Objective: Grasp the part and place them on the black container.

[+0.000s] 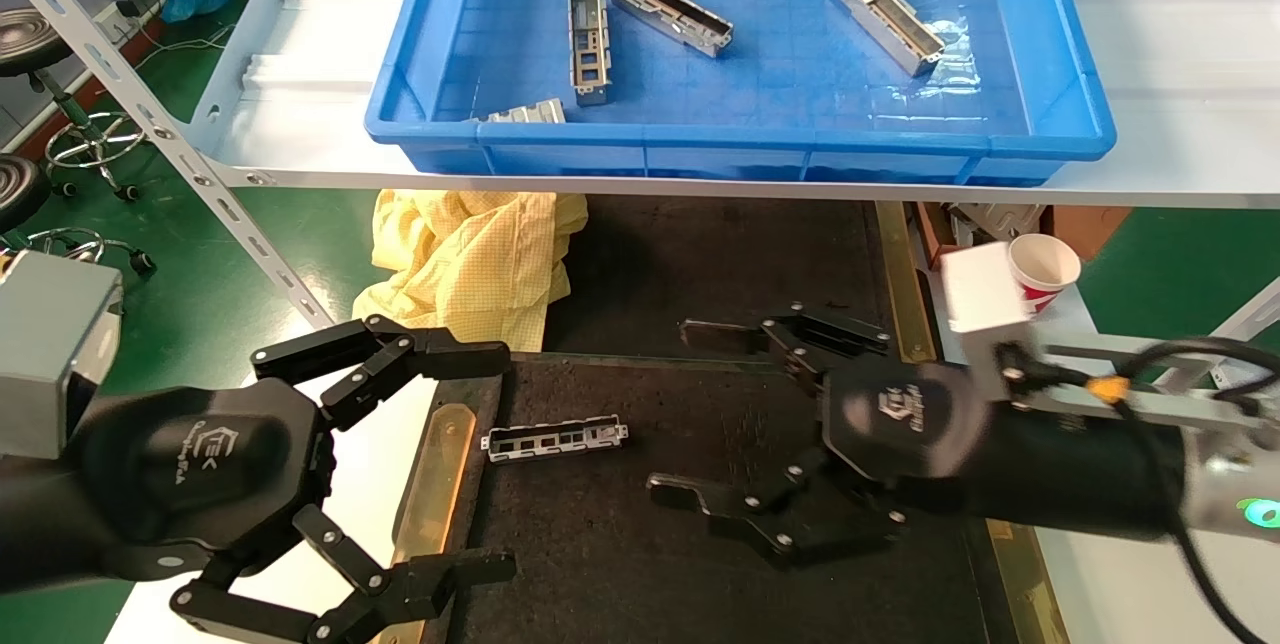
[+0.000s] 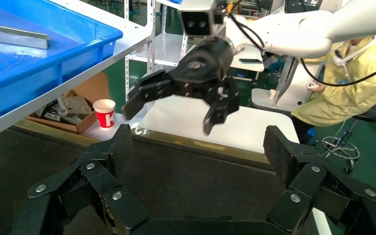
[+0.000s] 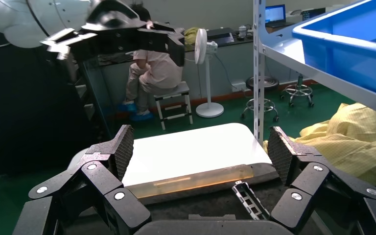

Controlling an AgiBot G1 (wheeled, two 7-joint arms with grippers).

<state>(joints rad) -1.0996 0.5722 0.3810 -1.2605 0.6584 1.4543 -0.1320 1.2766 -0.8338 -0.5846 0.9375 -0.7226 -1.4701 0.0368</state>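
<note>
1. One part (image 1: 556, 439) already lies flat on the black container (image 1: 700, 564), near its brass-edged left side, free of both grippers. By my reading it has been set down, and more wait in the blue crate (image 1: 740, 139) on the shelf at 12 o'clock.
2. Your right gripper (image 1: 685, 414) hovers over the container at about 3 o'clock from the part, fingers spread wide and holding nothing. That fits either a release or a line-up.
3. Your left gripper (image 1: 465, 459) sits at the container's left edge, at 9 o'clock from the part, also spread and empty, apparently idle.
4. The head view alone shows the four parts in the crate and both grippers around the container.
5. The right wrist view shows the part (image 3: 247, 199) lying between its open fingers (image 3: 286, 156). The left wrist view misses the part but shows the right gripper (image 2: 174, 110) facing it, plus a paper cup (image 2: 104, 112).
</note>
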